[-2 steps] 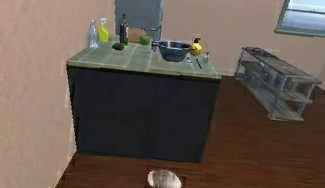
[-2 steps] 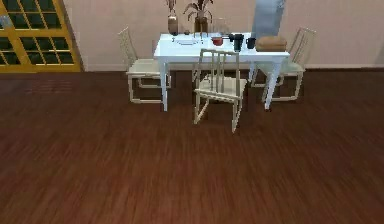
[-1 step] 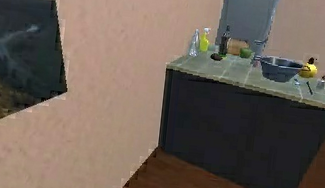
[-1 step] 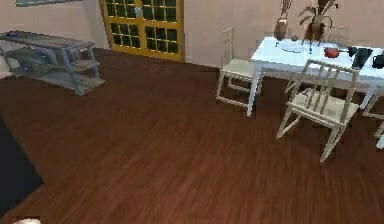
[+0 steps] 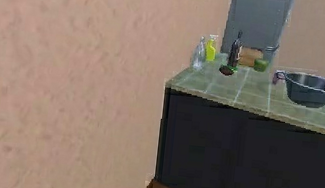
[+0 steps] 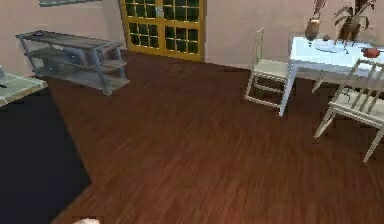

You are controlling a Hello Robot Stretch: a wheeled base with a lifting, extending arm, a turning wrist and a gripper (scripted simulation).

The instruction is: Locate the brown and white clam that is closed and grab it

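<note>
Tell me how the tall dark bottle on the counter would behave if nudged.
The dark bottle stands tall and narrow, so it probably tips easily. It looks like glass, so likely rigid, smooth and breakable. The yellow bottle and a small brown object sit close by on the tiled counter, so a fall may knock them.

Small dark blob (image 5: 227, 72) on countertop (image 5: 261, 97), unidentifiable

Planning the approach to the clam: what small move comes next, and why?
Probably drive a little closer to the counter, turning slightly toward the forward view's right. A small brown lump lies on it beside the bottles, possibly the clam but too small to tell; a closer look would settle it.
</note>
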